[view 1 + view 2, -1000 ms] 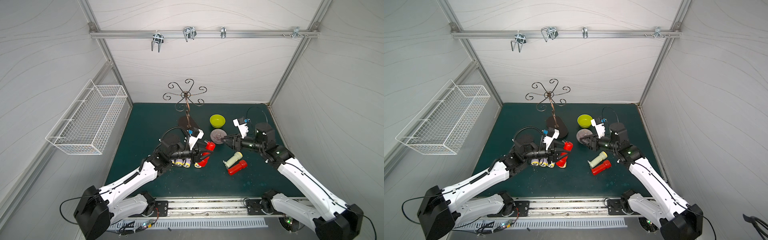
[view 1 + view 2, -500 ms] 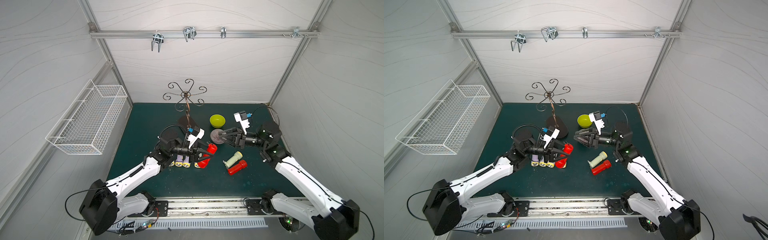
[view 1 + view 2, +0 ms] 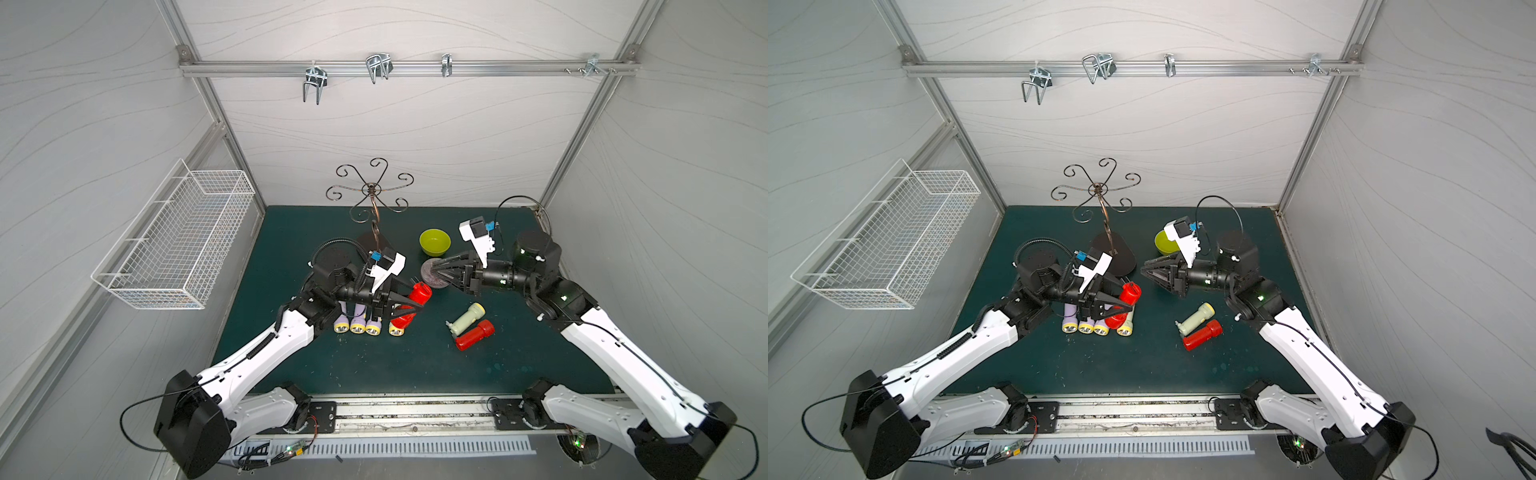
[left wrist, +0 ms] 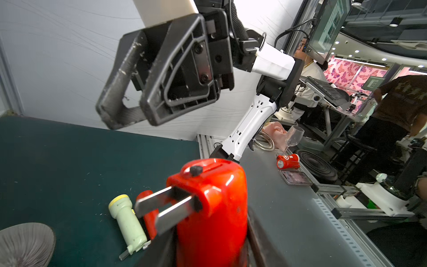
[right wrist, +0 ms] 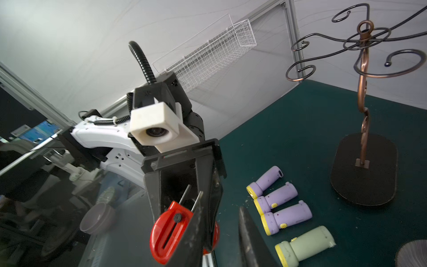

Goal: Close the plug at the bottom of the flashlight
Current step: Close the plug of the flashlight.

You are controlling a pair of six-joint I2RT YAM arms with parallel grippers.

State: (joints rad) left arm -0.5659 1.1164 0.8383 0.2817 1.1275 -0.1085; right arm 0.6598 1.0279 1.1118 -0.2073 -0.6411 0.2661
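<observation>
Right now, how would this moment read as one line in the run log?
left gripper: shut on red flashlight | plug prongs: folded out, not closed | right gripper: open, close by, not touching

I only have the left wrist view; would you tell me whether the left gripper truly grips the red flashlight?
Observer: Yes, in both top views the left gripper is clamped on the red flashlight, raised above the mat.
Operator: Thank you. What lies near it, out of my sight?
Observer: Three purple flashlights and a pale flashlight lie in a row.
Operator: And beyond the right gripper?
Observer: A green bowl stands behind it, farther back.
</observation>
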